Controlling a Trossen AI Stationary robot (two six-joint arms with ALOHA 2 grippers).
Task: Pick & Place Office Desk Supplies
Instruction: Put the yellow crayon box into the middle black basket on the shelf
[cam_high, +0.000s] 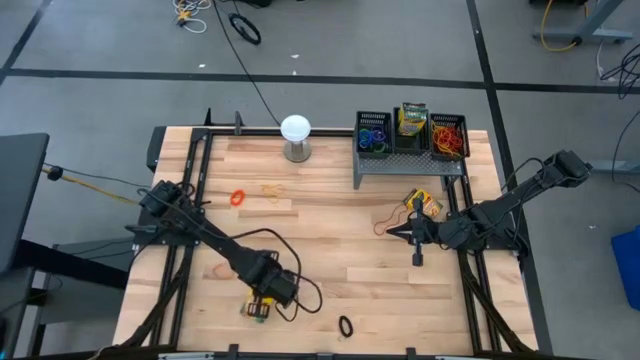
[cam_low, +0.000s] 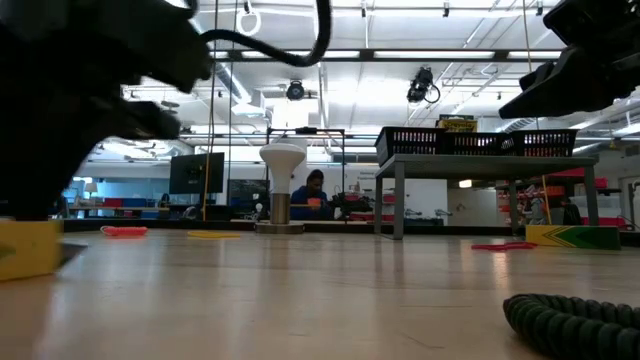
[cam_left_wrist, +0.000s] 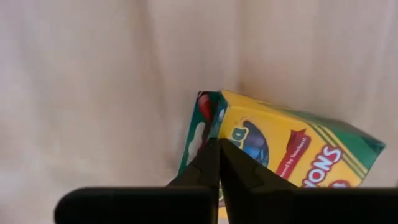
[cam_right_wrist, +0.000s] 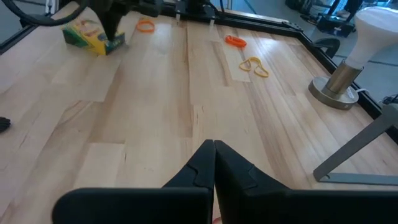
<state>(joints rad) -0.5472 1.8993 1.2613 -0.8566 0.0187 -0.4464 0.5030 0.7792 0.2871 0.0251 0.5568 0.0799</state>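
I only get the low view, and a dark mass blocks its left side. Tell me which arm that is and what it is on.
Observer: That is the left arm. The left gripper is down at a crayon box near the table's front edge.
Operator: Report its fingers.
Observer: Shut, tips together against the box's corner, not around it.
Operator: Now the right one.
Observer: The right gripper is shut over bare wood, near a second crayon box.

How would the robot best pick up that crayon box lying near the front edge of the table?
The crayon box lies flat on its broad face, so probably from above, pinching across its two long narrow sides near the middle. The left gripper sits at its end, fingers together; opening and moving toward the middle looks sensible.
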